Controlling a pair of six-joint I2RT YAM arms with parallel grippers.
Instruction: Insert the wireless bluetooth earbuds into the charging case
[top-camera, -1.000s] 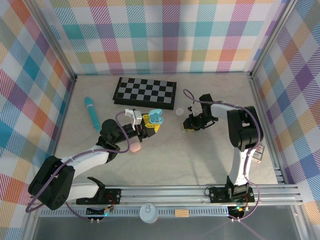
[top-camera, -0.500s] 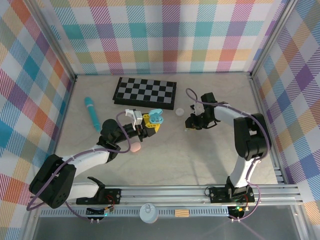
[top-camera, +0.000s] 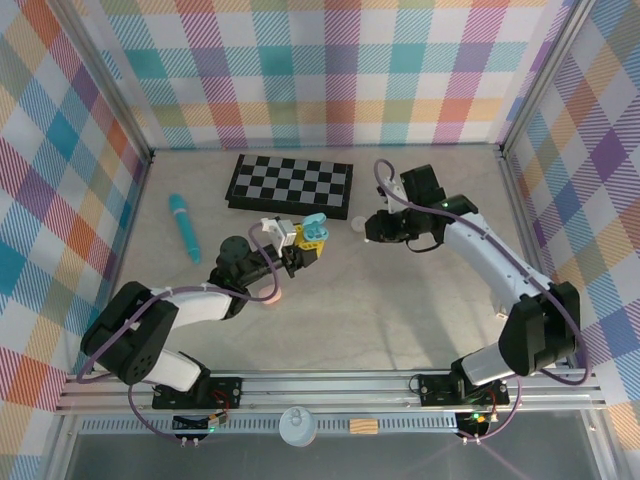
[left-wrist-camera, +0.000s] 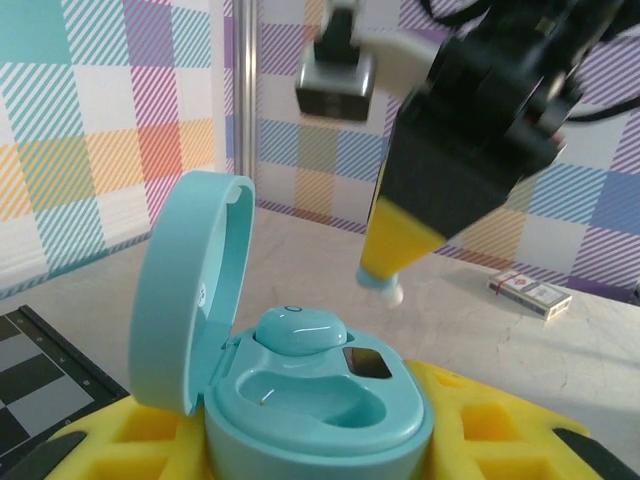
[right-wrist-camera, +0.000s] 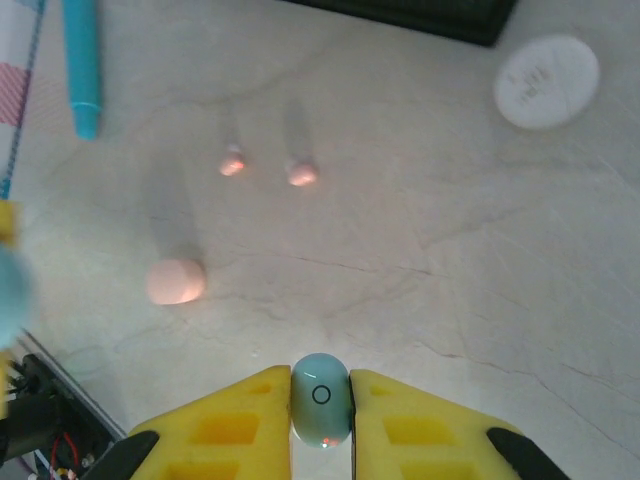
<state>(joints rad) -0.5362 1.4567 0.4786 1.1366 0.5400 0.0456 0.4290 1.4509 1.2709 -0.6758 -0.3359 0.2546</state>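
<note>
— Well, starting on the left: the left pincer (top-camera: 306, 244) is clamping the charging case (left-wrist-camera: 312, 405) upright with its lid swung open. One light blue earbud (left-wrist-camera: 300, 330) is already sitting in its socket.

— And the other socket is lying empty. What is the right side doing?

— The right pincer (right-wrist-camera: 320, 420) is pinching the second earbud (right-wrist-camera: 320, 395) between its yellow pads. It is hovering near the case, not touching it, above the worktop (top-camera: 400, 300).

— That bud is looking tiny, glossy and rounded, with a small ring marked on its face. Slippery, I'd judge.

— So the trick, I'd say, is lining the bud up over the free socket and matching its tilt to the seated twin. Then it's coming down slowly and loosening only once the bud is bedding in.

— And the left arm is needing to hold that case dead steady meanwhile.
</note>
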